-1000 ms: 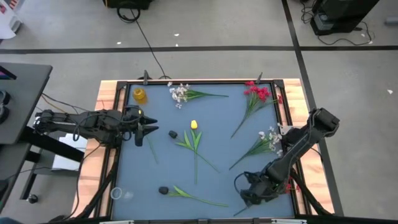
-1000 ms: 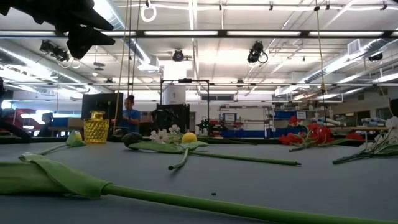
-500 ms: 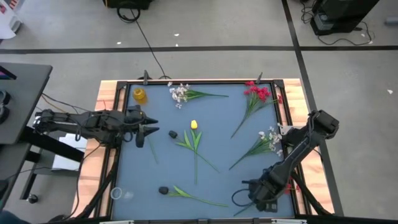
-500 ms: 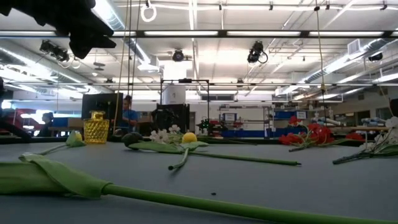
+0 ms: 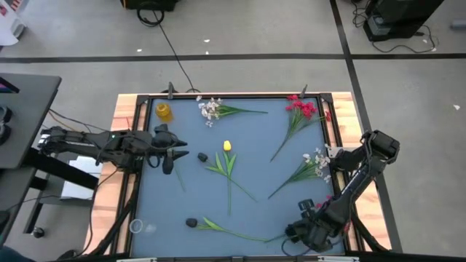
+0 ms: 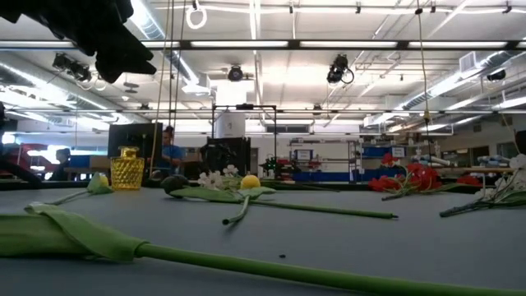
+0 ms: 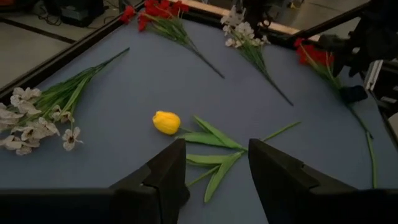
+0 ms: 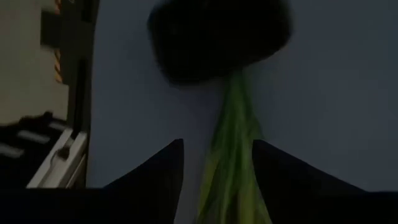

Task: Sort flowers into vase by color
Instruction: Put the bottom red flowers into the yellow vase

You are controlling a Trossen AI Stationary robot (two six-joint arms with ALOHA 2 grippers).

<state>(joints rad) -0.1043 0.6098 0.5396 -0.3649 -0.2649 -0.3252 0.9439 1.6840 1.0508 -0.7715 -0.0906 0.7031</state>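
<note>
A yellow tulip (image 5: pixel 227 146) (image 7: pixel 166 122) lies mid-table on its stem and leaves. White sprays lie at the far side (image 5: pixel 210 109) and the right (image 5: pixel 315 161), and a red cluster (image 5: pixel 302 108) lies far right. A long green stem (image 5: pixel 233 231) (image 6: pixel 246 267) lies along the near edge. My left gripper (image 5: pixel 173 159) (image 7: pixel 214 146) hangs open above the table's left side, pointing toward the tulip. My right gripper (image 5: pixel 291 234) (image 8: pixel 217 146) is open and low at the near right. Its fingers stand either side of a green stem (image 8: pixel 233 124) that runs on beneath a dark shape (image 8: pixel 217 37). My right gripper straddles the green stem (image 8: pixel 231 162) with its fingers pointing almost straight down. The stem lies on the table. Whether a finger touches it, I cannot tell.
A small yellow vase (image 5: pixel 164 111) (image 6: pixel 126 168) stands at the far left corner. Another red flower (image 7: pixel 314 53) lies by the right arm. A dark lump (image 5: pixel 202 156) sits left of the tulip. A raised black rim (image 5: pixel 218 94) frames the blue table top.
My right gripper has moved down by the table's near edge and now sits over the green stem there. My left gripper has turned slightly at the wrist while staying in place. No flower has moved except the red one by my right arm.
</note>
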